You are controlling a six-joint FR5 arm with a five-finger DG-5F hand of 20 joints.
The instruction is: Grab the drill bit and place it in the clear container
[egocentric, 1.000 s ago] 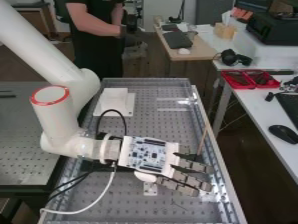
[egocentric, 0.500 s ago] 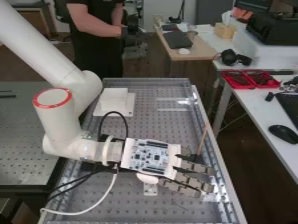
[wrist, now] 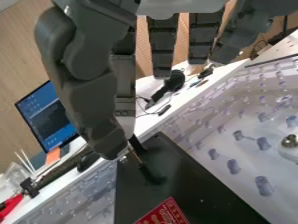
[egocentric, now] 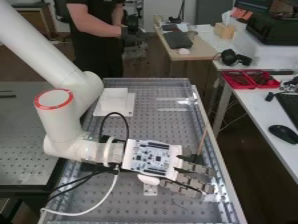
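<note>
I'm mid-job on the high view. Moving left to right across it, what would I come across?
Red-ringed white arm joint → dark grey robot hand with a blue-and-white circuit board on it → black headphones → black computer mouse.

Smooth arm [egocentric: 46, 45], wood-look desk [egocentric: 202, 51]

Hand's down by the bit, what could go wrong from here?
1. Knock: the hand is right beside the thin piece, likely the bit, over the black plate. A small misalignment might tip or roll it.
2. Bump: the hand is near the bench's side rail, so a sideways move may hit it.
3. Snag: the black cable loops up at the wrist and the white cable sags; either might catch on the way to the container.
</note>
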